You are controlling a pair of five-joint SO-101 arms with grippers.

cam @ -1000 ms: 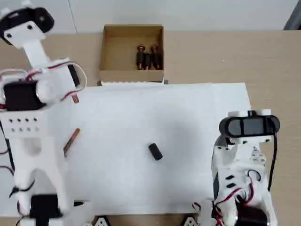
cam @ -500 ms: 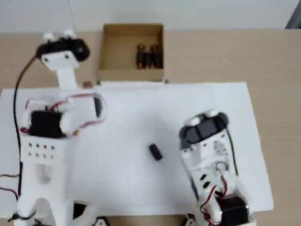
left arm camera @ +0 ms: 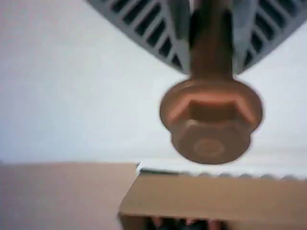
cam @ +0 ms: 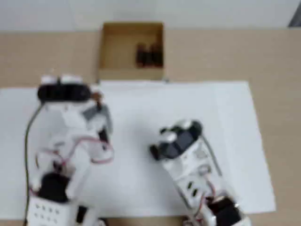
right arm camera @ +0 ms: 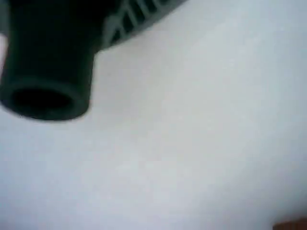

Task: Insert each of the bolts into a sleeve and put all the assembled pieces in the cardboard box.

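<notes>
The left end effector (left arm camera: 211, 52) is clamped on the copper bolt (left arm camera: 211, 120), near the cardboard box (cam: 107, 47). The right end effector (cam: 162, 143) sits at the black sleeve (right arm camera: 45, 72) on the white sheet (cam: 225, 117); whether it grips I cannot tell. An off-centre pinch could roll the sleeve away, or tilt it against the bolt
</notes>
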